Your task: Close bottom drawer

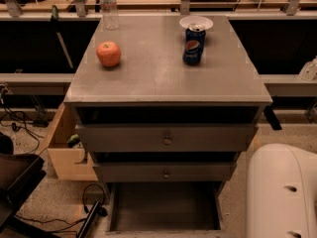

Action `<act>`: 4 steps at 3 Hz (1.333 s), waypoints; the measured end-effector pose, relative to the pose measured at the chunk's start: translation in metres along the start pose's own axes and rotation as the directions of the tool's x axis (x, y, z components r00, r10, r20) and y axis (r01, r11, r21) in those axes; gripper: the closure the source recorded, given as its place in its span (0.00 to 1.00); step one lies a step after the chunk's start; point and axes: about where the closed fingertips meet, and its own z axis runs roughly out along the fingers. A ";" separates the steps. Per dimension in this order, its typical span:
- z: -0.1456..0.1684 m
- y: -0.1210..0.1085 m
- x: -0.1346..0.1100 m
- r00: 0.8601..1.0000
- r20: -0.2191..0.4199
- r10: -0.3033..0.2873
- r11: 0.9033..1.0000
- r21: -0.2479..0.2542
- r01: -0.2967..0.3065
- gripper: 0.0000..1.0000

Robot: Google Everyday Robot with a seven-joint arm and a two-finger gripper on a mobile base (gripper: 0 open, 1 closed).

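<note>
1. Pale wooden box (64, 152): on the floor, against the cabinet's left side.
2. Apple (108, 53): cabinet top, left.
3. Bottom drawer (163, 207): lowest tier, standing open toward the camera, grey floor exposed, front panel at the frame's lower edge.
4. Pepsi can (192, 46): cabinet top, upright. Judged risk: a hard shove on the drawer jolts the cabinet and topples it.
5. White arm casing (282, 192): just right of the drawer. Judged risk: a push from this side skews the drawer and jams it.
6. Gripper: out of frame, grasp state cannot be told; the drawer's place relative to it is unknown.
</note>
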 end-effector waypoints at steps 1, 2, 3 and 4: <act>0.031 0.000 -0.005 0.998 0.046 0.030 0.999 -0.015 -0.029 0.88; 0.041 -0.007 -0.007 0.998 0.060 0.030 1.000 -0.010 -0.029 1.00; 0.048 -0.006 -0.009 0.997 0.064 0.036 0.999 -0.012 -0.035 1.00; 0.072 -0.001 -0.015 0.991 0.112 0.070 0.997 -0.028 -0.067 1.00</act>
